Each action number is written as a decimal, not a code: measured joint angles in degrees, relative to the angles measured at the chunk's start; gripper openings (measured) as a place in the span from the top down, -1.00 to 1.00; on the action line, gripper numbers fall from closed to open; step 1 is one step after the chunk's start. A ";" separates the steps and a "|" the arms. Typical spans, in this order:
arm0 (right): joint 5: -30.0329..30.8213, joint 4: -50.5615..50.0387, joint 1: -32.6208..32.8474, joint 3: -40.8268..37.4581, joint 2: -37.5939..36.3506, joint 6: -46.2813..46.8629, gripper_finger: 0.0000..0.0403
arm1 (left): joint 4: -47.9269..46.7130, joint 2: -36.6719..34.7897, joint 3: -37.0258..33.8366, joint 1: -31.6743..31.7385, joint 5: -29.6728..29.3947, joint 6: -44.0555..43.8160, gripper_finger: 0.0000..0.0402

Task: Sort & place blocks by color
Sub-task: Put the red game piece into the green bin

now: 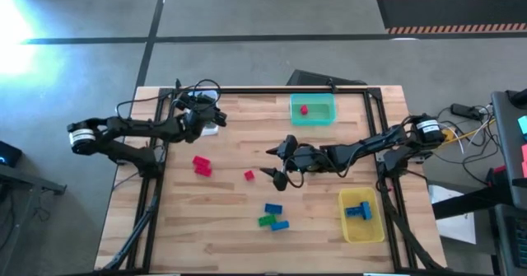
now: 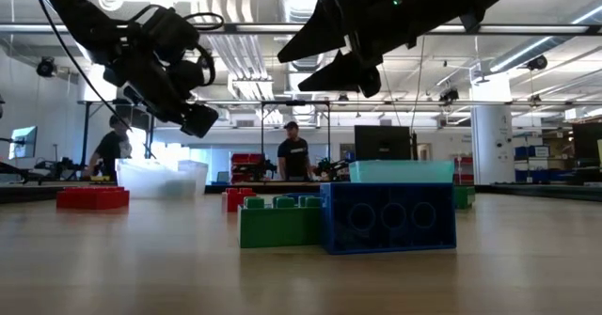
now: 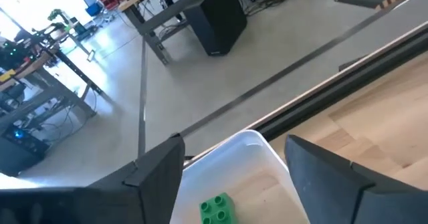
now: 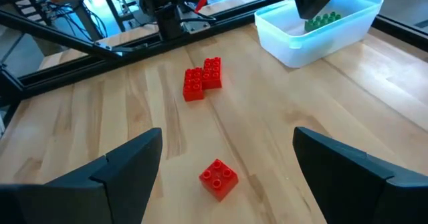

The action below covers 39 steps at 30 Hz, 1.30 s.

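Left side of the table first: the left gripper (image 1: pixel 212 119) hangs over the clear bin (image 3: pixel 257 158) at the left rear of the table, jaws parted and holding nothing; a green block (image 3: pixel 217 209) lies on the bin floor directly below and between the fingers, so a release into this bin appears just made. Next rightward, a pair of red blocks (image 1: pixel 202 166) lies touching on the bare wood, nearer the left arm than the right. A lone red block (image 1: pixel 249 175) sits just right of that pair; in the right wrist view the same block (image 4: pixel 219 178) lies ahead of and between the right arm's wide-spread fingers, one corner turned toward the camera, with no clear long axis. The right gripper (image 1: pixel 278 162) hovers open and empty just to the right of it and is clearly the nearer arm; in my judgement this block is the left gripper's next pick, calling for a move rightward and descent. Nearer the front edge, a cluster of two blue blocks (image 1: pixel 273 209) and one green lies well clear of both grippers. Further right, the teal bin (image 1: pixel 325 116) at the rear holds one red block; the yellow bin (image 1: pixel 362 228) at the front right holds blue blocks. No brand, label or legible writing is visible on blocks, bins or arms.
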 joint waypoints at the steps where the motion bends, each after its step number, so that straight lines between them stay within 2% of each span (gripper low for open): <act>1: -0.02 0.00 0.00 0.00 0.00 0.21 -0.61 | -0.04 -0.09 0.00 -0.11 0.12 0.00 -0.21; 8: -1.52 -1.04 0.00 -0.02 0.00 2.66 -0.62 | -0.01 -2.13 0.07 -4.38 3.46 0.00 -0.22; 12: -1.53 -2.71 0.00 -0.02 0.00 3.04 -0.62 | 0.13 -4.12 0.09 -9.97 5.65 0.00 -0.22; 17: -1.55 -4.53 0.02 -0.04 0.00 3.12 -0.62 | 0.01 -5.53 0.10 -18.62 11.33 1.57 -0.22; 20: -1.55 -5.09 0.02 -0.04 0.00 3.31 -0.62 | 0.15 -5.59 0.13 -22.89 20.42 1.75 -0.22; 23: -1.68 -5.70 0.12 -0.04 -0.08 3.18 -0.62 | -0.29 -4.86 0.07 -25.82 35.49 1.91 -0.23; 25: -1.71 -7.08 0.38 -0.04 -0.32 3.13 -0.62 | -0.35 -3.39 0.02 -27.73 41.39 1.27 -0.23; 30: -1.55 -8.37 2.22 -0.05 -0.94 3.04 -0.62 | 0.93 1.01 -0.02 -30.87 40.85 -4.54 -0.23; 39: -1.43 -8.14 5.40 -0.05 -1.16 3.02 -0.62 | 8.34 12.14 0.09 -32.48 41.04 -11.59 -0.23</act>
